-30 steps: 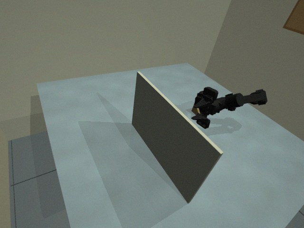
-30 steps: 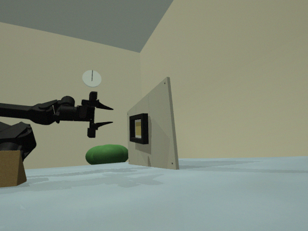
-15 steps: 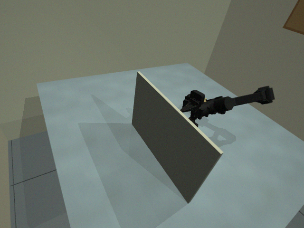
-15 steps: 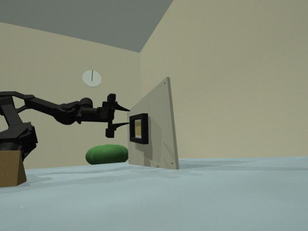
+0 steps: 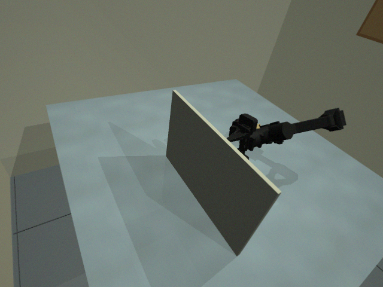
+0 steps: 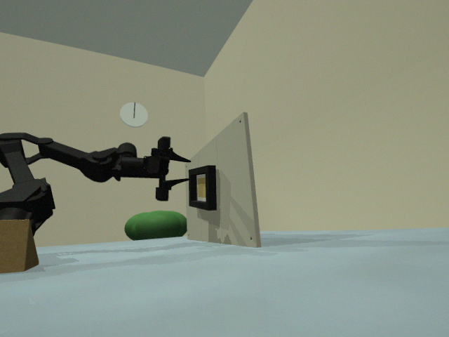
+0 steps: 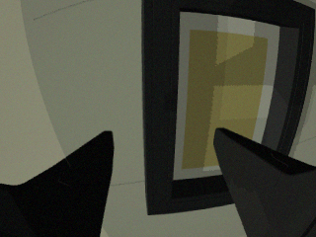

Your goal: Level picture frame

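Exterior view: my open hand (image 5: 237, 147) (image 6: 189, 170) (image 7: 165, 137) nears the frame (image 6: 212, 188) (image 7: 162, 109); misaligned fingertips could knock it off its screw.

You will find a round pale clock (image 6: 133, 114) mounted high on the far wall, a dark hand upright on its face. Below it, note a rounded green object (image 6: 157, 225), low and lumpy, its type not determinable. In the top view, observe a brown panel with a darker border (image 5: 372, 26) at the upper right corner, cut off by the picture's edge, and grey floor tiles (image 5: 43, 197) with dark joints at lower left.
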Motion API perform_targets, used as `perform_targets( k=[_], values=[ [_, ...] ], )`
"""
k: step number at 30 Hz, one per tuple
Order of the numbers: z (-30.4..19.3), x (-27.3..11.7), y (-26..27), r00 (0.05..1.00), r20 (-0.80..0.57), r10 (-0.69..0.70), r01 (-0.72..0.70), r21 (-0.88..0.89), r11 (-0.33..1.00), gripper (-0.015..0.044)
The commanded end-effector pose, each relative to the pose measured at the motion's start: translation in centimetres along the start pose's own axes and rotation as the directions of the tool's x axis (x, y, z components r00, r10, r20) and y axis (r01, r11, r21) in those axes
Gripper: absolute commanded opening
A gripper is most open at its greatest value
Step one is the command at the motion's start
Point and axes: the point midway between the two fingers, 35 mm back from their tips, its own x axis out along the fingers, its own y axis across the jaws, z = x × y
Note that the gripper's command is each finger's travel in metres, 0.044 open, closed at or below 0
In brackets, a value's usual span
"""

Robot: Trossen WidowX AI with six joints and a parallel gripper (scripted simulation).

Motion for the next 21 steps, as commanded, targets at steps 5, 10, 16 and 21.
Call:
perform_targets(
  k=[5,10,16,21],
  values=[
    [-0.1,0.9,0.1,1.000,0.001,0.005,-0.005,-0.005,1.000,0.0260],
    [-0.1,1.7,0.2,1.000,0.001,0.005,-0.005,-0.005,1.000,0.0260],
    [-0.1,2.7,0.2,1.000,0.001,0.005,-0.005,-0.005,1.000,0.0260],
    [0.0,3.5,0.1,1.000,0.000,0.005,-0.005,-0.004,1.000,0.0260]
  ],
)
